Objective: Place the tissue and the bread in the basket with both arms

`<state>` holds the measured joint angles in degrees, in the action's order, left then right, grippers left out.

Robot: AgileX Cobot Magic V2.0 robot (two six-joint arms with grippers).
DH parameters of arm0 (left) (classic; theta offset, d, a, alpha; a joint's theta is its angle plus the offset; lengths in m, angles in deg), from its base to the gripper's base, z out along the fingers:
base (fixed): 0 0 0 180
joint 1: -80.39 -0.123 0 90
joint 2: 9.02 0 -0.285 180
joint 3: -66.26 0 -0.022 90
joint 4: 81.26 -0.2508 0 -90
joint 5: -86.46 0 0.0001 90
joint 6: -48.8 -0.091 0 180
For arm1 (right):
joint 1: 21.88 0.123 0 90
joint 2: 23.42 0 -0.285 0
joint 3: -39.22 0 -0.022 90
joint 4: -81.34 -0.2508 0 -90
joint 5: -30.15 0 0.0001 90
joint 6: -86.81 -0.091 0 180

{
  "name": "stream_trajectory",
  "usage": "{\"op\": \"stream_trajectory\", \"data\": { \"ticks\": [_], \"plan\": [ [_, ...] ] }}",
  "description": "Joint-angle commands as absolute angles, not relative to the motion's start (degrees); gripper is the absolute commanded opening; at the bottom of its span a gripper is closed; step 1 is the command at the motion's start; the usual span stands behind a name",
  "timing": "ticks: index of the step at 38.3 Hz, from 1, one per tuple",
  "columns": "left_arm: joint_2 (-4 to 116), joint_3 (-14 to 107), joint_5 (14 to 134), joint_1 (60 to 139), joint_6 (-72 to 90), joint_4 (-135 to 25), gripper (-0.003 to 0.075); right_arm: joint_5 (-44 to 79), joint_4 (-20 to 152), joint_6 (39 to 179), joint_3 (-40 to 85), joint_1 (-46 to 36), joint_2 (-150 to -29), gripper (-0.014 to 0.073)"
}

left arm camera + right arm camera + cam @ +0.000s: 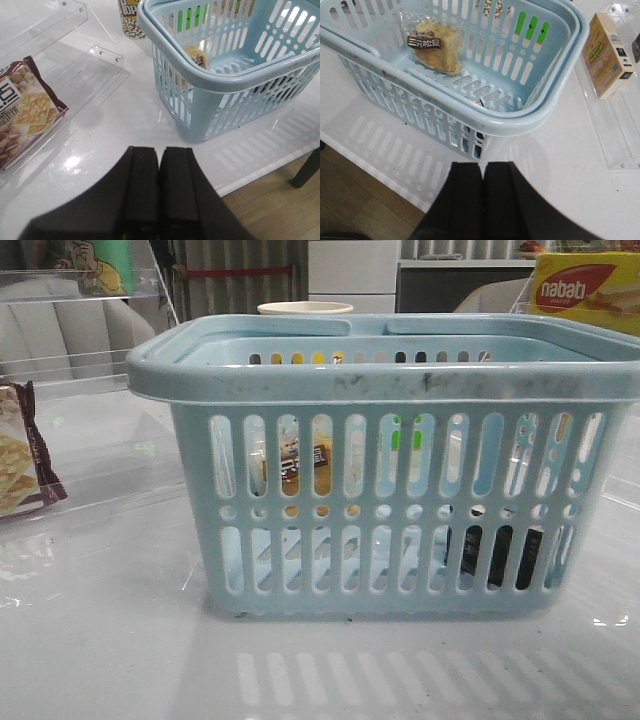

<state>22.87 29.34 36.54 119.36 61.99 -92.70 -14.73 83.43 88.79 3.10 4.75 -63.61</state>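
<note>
White glossy bench (100, 640): large light-blue slotted plastic basket (385, 380) holds tan bread in a clear bag (436, 46) and the small black tissue packet (495, 555) low inside; left tool (159, 165) and right tool (482, 177) pressed together, empty, clear of the rim, so task looks done.

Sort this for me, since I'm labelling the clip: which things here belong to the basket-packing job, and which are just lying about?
Job:
- basket
- bread, inside the basket
- tissue, dark packet seen through the slots
- left claw and right claw, both shut, empty

Lying about:
- cracker bag
- Nabati box
- paper cup
- tan box
</note>
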Motion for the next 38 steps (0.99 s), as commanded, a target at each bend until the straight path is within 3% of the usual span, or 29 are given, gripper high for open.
{"op": "stream_trajectory", "data": {
  "ticks": [1, 10, 21, 38],
  "plan": [
    [23.1, 30.6, 41.3, 119.8, 62.6, -93.4, 0.0095, -10.9, 84.4, 89.4, 4.4, 4.7, -63.6, 0.0056],
    [18.2, 27.8, 41.9, 110.2, 62.6, -94.1, 0.0095, -10.8, 84.4, 89.4, 4.4, 4.7, -63.6, 0.0056],
    [4.5, 14.2, 57.0, 93.1, 62.0, -90.1, 0.0097, -10.8, 84.4, 89.4, 4.4, 4.7, -63.6, 0.0056],
    [-2.6, -7.2, 79.3, 87.0, 60.5, -86.5, 0.0097, -10.8, 84.4, 89.4, 4.4, 4.7, -63.6, 0.0056]
  ]
}}
